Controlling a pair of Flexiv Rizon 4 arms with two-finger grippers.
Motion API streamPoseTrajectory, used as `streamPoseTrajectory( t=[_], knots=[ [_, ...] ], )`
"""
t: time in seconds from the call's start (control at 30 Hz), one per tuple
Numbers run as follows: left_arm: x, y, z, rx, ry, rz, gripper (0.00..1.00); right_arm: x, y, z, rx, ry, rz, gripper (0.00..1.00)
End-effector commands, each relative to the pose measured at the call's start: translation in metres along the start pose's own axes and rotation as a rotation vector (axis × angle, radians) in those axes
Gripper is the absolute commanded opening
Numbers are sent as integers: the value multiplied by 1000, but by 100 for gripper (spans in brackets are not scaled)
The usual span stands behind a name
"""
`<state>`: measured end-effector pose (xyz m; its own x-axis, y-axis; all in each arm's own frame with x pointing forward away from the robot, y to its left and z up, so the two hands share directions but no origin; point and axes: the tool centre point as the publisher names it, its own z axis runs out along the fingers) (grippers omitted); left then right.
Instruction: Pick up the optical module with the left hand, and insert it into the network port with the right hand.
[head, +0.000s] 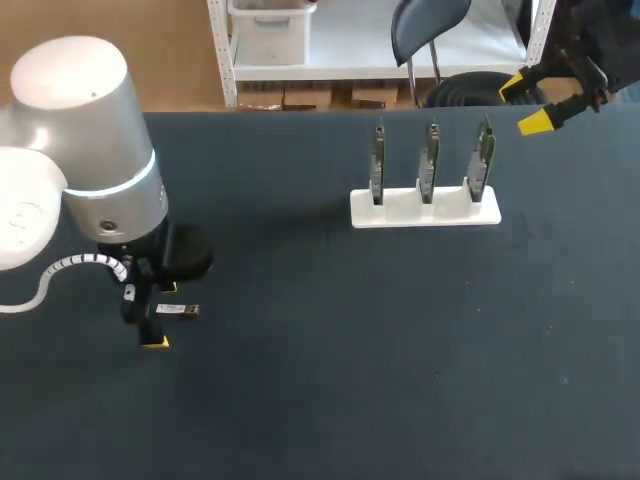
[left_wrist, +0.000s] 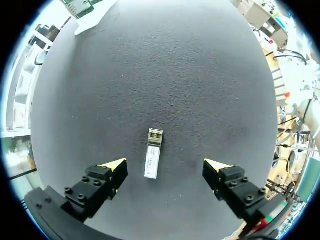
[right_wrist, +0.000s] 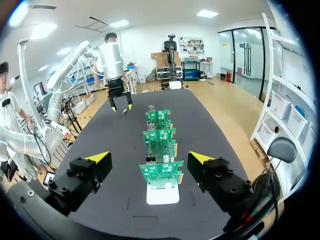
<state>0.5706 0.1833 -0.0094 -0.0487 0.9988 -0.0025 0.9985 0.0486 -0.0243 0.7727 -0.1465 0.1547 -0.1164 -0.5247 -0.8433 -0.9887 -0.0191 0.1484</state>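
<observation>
Left gripper hangs low over the left side of the table, fingers spread wide, nothing gripped. The optical module lies flat on the dark surface between the two yellow tips, touching neither. Right gripper is raised at the far right, fully open and empty, near the white stand carrying three upright circuit boards.
</observation>
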Motion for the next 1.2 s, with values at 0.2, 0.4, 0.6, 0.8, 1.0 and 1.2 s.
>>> streamPoseTrajectory(
  t=[0.2,0.4,0.6,0.8,1.0,1.2],
  knots=[
    [-1,2,7,35,3,3,100,0,4,1,10,0,-2,100],
    [-1,-1,11,47,5,-4,100,0,4,1,10,0,-2,100],
    [-3,-2,12,51,7,-12,0,0,4,1,10,0,-2,100],
    [-3,-1,11,52,10,-5,0,0,4,1,10,0,-2,100],
    [-1,2,12,53,10,3,0,0,4,1,10,0,-2,100],
    [-2,7,9,46,1,3,0,0,4,1,10,0,-2,100]
  ],
)
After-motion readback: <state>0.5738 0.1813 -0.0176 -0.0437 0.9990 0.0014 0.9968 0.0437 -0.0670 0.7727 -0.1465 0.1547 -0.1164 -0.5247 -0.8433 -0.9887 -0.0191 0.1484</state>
